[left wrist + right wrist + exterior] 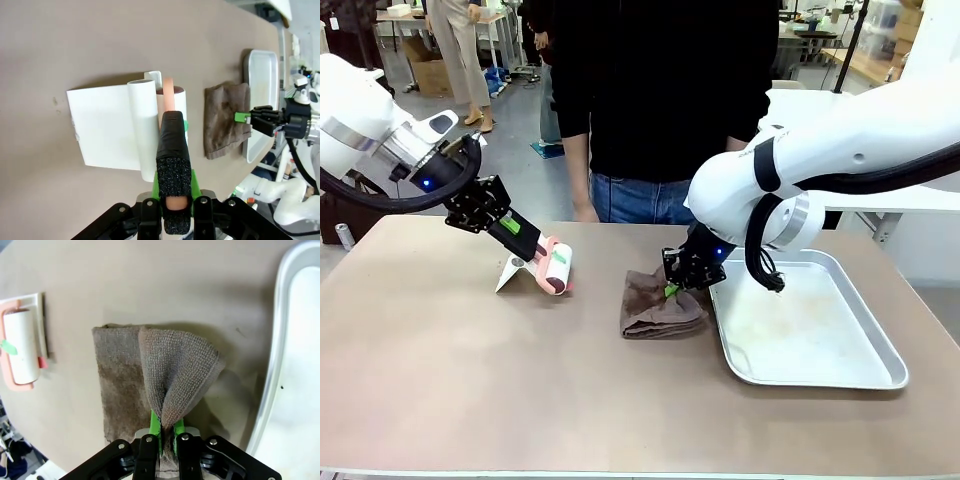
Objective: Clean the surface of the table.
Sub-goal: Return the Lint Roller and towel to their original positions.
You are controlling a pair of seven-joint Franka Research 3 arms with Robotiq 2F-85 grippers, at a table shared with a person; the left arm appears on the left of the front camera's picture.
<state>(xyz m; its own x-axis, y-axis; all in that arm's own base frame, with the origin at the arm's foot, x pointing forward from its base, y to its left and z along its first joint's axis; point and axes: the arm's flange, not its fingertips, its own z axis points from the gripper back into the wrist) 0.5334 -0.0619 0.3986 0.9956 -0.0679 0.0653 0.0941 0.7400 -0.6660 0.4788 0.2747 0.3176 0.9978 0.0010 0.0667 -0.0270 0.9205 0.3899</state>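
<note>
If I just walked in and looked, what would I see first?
Probably the two white robot arms, each holding a cleaning thing over the brown table. The left gripper is shut on the black-wrapped handle of a lint roller with a white cover left of the table's centre, and the right gripper pinches up a corner of a folded brown cloth in the middle. A shiny metal tray sits just right of the cloth.

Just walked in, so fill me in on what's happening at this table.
The left gripper is shut on the black-wrapped handle of a lint roller, held by its white cover on the table. The right gripper pinches a fold of a brown cloth lying beside the metal tray. A person stands at the far side.
</note>
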